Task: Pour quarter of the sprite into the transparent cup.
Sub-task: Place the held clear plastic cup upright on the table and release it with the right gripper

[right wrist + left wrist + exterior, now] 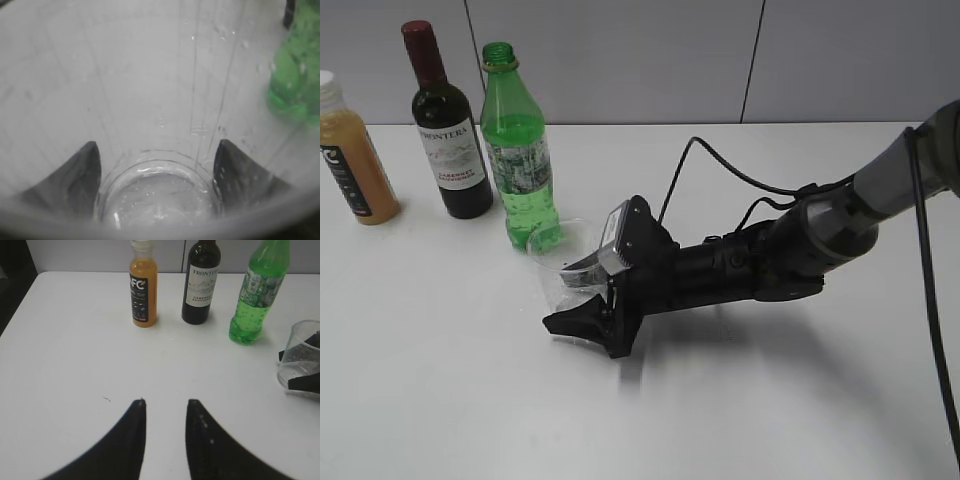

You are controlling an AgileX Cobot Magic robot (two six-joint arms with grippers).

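Observation:
The sprite [520,160] is a tall green bottle with a green cap, standing at the back left of the white table; it also shows in the left wrist view [255,295] and at the right edge of the right wrist view [292,85]. The transparent cup [555,250] stands just in front of the sprite, to its right. My right gripper [570,295] is shut on the cup, one finger on each side of its lower wall [156,150]. The cup [160,100] fills the right wrist view and is at the right edge of the left wrist view [300,355]. My left gripper [166,401] is open and empty over bare table.
A dark wine bottle [450,140] with a white label stands left of the sprite, and an orange juice bottle [355,160] stands further left. Both show in the left wrist view, wine [200,285] and juice [142,290]. A black cable loops behind the right arm.

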